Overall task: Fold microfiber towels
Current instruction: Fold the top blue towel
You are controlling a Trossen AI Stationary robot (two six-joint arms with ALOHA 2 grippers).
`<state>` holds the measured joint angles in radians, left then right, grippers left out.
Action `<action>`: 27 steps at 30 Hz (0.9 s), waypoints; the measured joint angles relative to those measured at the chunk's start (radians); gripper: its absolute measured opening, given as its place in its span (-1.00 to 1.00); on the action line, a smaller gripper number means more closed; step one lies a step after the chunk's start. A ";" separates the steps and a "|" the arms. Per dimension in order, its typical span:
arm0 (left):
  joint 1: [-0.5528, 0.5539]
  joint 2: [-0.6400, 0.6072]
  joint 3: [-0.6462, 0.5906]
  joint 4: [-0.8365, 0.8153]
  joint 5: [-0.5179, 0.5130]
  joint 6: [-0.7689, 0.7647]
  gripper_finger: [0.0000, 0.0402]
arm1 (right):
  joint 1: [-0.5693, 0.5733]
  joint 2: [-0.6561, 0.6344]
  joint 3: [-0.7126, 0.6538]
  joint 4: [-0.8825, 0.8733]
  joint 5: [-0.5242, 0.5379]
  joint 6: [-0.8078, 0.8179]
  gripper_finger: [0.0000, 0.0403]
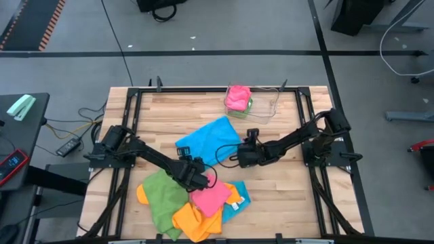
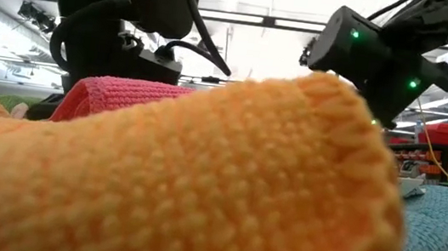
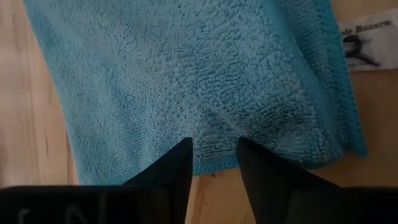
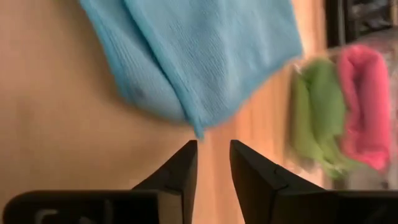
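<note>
A sky-blue microfiber towel lies flat on the wooden table, mid-table. My left gripper is at its near-left short edge, fingers a little apart. My right gripper is a little open and holds nothing. It hovers just short of the towel's right corner without touching it. A loose heap of green, orange, pink and blue towels lies at the near edge. In the low view the orange towel fills the foreground. My left gripper comes at the blue towel slanting down from the near left. Its two fingertips sit just inside the towel's short edge, apart from each other. Faint creases spread from between them. Whether cloth is pinched, I cannot tell. The towel lies flat.
A clear plastic tray at the far right holds a pink and a green towel. A white label lies beside the blue towel's long edge. Black cables cross the table between the arms. Bare wood lies at the far left.
</note>
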<state>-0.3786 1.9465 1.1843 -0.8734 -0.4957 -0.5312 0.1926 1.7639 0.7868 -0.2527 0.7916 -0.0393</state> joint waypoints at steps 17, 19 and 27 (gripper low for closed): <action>-0.006 0.000 0.001 0.003 0.003 0.018 -0.33 | -0.024 -0.073 -0.026 -0.011 -0.178 0.171 -0.41; -0.012 0.000 0.001 0.003 0.002 0.018 -0.35 | -0.060 -0.073 -0.046 0.030 -0.256 0.179 -0.33; -0.025 0.000 0.001 0.003 0.003 0.017 -0.35 | -0.189 -0.092 -0.102 0.236 -0.489 0.205 0.02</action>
<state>-0.4034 1.9465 1.1851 -0.8703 -0.4931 -0.5144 0.0031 1.6717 0.6849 -0.0171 0.3029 0.1660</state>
